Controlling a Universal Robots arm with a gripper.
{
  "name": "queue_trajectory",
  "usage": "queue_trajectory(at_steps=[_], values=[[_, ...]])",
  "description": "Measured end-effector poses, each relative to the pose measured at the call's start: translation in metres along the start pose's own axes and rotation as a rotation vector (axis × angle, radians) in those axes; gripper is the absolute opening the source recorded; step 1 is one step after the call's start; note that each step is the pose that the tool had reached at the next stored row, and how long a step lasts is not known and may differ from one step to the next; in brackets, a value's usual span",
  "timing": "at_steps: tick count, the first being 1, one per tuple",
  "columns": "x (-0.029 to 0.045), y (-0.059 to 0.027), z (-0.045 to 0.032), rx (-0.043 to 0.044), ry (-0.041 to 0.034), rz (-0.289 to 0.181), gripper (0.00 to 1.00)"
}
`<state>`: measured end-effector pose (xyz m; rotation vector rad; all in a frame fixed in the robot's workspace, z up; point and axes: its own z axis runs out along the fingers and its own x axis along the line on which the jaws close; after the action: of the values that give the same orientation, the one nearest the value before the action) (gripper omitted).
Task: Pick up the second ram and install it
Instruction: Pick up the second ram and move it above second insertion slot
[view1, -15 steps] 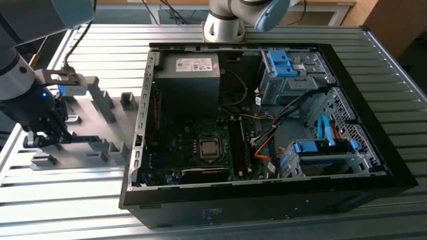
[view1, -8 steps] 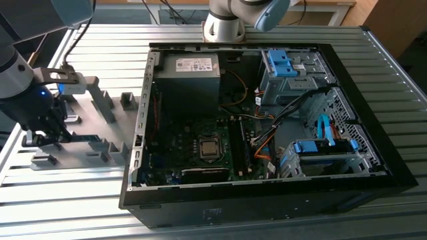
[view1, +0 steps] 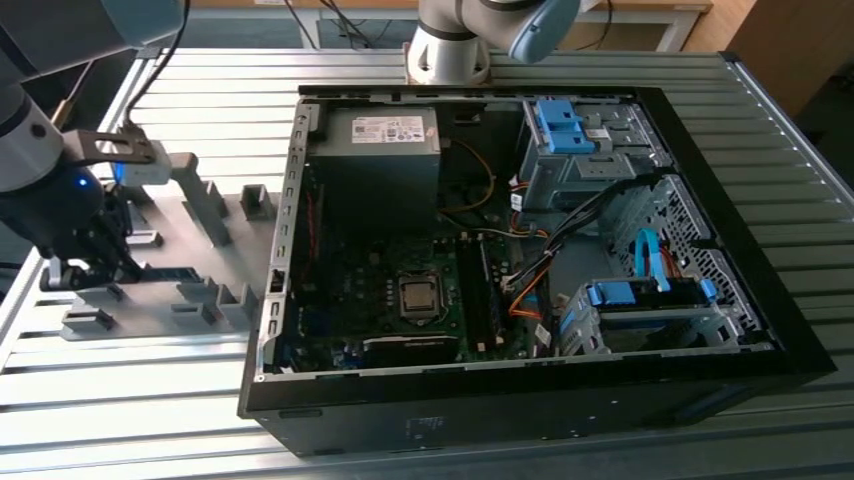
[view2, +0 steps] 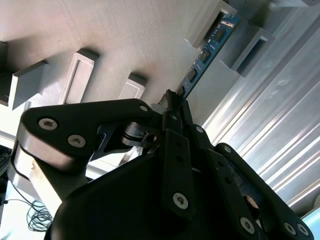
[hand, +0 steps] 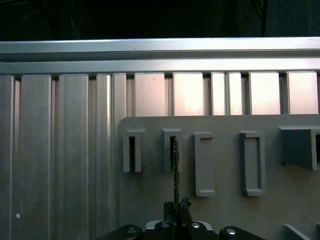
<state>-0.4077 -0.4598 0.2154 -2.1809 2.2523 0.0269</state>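
On the exterior view's left, the arm's dark claw (view1: 83, 262) hangs low over a grey fixture plate (view1: 158, 292) with raised slotted blocks. The plate lies on the ribbed aluminium bench (view1: 134, 400). Beside the plate, toward the exterior view's right, lies an open black computer case (view1: 534, 400). Its grey power supply (view1: 380, 175) carries a white printed label (view1: 384, 130) whose text cannot be read.

In the second wrist view, the claw (view2: 173, 102) is closed on the near end of the second ram (view2: 207, 47), a slim blue-green circuit-board strip with a row of dark chips. The strip's far end is held above a grey fixture block (view2: 226, 8) on the plate (view2: 125, 40).

In the first wrist view, the second ram (hand: 175, 172) appears edge-on as a thin dark line. It runs from the claw (hand: 176, 212) up over a slotted block (hand: 167, 150), with a neighbouring slotted block (hand: 125, 151) just beside it and the bench (hand: 50, 150) beyond the plate's edge.
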Motion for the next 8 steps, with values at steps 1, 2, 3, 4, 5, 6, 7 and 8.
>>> queue_trajectory(at_steps=[1, 2, 3, 4, 5, 6, 7, 8], values=[[0.0000, 0.0000, -0.0005, 0.0000, 0.0000, 0.000, 0.14], [0.0000, 0.0000, -0.0010, 0.0000, 0.0000, 0.000, 0.14], [0.0000, 0.0000, -0.0013, 0.0001, -0.0001, 0.000, 0.14], [0.0000, 0.0000, -0.0017, 0.0000, 0.0000, 0.000, 0.14], [0.0000, 0.0000, -0.0022, -0.0001, 0.0001, 0.000, 0.14], [0.0000, 0.0000, -0.0026, 0.0000, 0.0000, 0.000, 0.14], [0.0000, 0.0000, -0.0032, -0.0001, 0.0001, 0.000, 0.14], [0.0000, 0.0000, -0.0037, -0.0001, 0.0001, 0.000, 0.14]])
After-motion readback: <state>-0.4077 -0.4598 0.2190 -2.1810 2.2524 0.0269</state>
